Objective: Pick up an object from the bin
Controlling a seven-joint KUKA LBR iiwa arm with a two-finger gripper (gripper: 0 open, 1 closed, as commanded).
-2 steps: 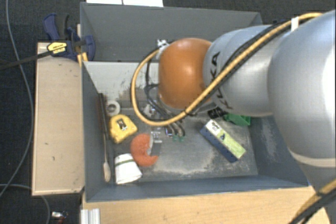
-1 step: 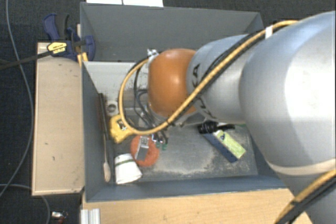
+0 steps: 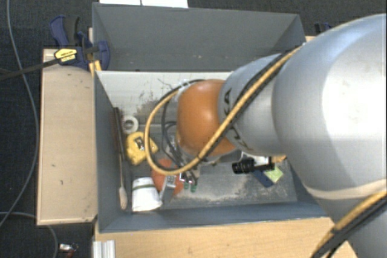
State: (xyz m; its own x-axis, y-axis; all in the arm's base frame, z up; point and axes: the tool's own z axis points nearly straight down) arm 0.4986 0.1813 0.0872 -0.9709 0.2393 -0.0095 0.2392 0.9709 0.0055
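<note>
Orange ball [image 3: 158, 176], yellow toy [image 3: 135, 148], white tub [image 3: 145, 196], one of each beside the gripper [image 3: 183, 181] lower left; can't tell if it's open.

The orange-red rounded object [image 3: 158, 177] lies on the floor of the bin [image 3: 193, 39] near the left wall and close to the lower edge; it is partly hidden, so its full shape cannot be determined. A squat white cylinder [image 3: 145, 196] sits just beside it in the lower-left corner, a yellow blocky object [image 3: 136, 148] with a dark mark lies just above it, and a small white ring [image 3: 130, 124] lies further up along the left wall. A black-and-white tube-shaped object [image 3: 251, 164] and a blue-and-green piece [image 3: 270, 175] lie close together near the lower edge, towards the right wall.
</note>
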